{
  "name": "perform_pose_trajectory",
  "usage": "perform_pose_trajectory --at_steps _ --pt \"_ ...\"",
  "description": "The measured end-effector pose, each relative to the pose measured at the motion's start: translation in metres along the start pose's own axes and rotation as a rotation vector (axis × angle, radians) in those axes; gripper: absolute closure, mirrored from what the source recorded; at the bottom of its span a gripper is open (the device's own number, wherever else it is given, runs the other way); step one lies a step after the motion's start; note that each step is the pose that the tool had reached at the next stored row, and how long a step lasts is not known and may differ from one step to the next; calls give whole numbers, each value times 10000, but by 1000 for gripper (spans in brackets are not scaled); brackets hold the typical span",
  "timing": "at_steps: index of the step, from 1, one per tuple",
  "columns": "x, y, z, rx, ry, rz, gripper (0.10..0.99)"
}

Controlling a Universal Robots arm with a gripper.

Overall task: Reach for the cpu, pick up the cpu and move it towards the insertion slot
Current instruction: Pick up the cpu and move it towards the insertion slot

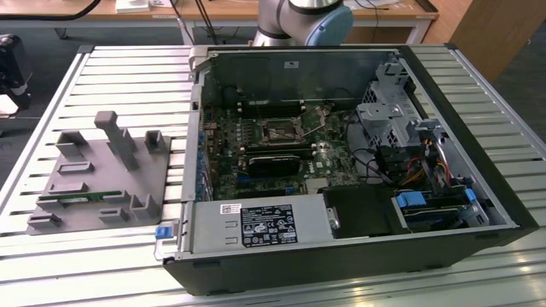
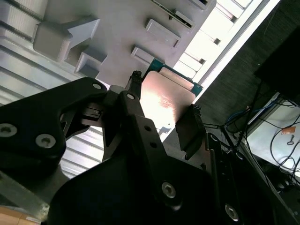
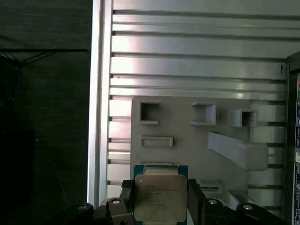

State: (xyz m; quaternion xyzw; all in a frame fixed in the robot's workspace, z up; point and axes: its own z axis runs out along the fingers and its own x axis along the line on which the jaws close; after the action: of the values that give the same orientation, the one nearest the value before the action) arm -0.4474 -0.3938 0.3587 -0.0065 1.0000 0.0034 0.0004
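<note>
Gripper (image 3: 161, 208) clamps the cpu (image 3: 160, 190), tray (image 3: 187, 140) behind it, in both wrist views; exterior view shows the slot (image 1: 280, 132).

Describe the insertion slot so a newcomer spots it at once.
In the exterior view, find the open computer case on the slatted table. Mid-motherboard inside it lies the insertion slot, a dark square in a silver frame. The wide black block beside it is rectangular and frameless.
</note>
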Motion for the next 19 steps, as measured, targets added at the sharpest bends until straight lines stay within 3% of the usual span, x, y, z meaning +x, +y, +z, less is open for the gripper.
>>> perform_pose_trajectory --at_steps 10,11,19 --pt "0 3 -138 7 1 0 545" --pt "0 5 -192 20 0 1 545" --pt "0 9 -376 82 2 0 545"
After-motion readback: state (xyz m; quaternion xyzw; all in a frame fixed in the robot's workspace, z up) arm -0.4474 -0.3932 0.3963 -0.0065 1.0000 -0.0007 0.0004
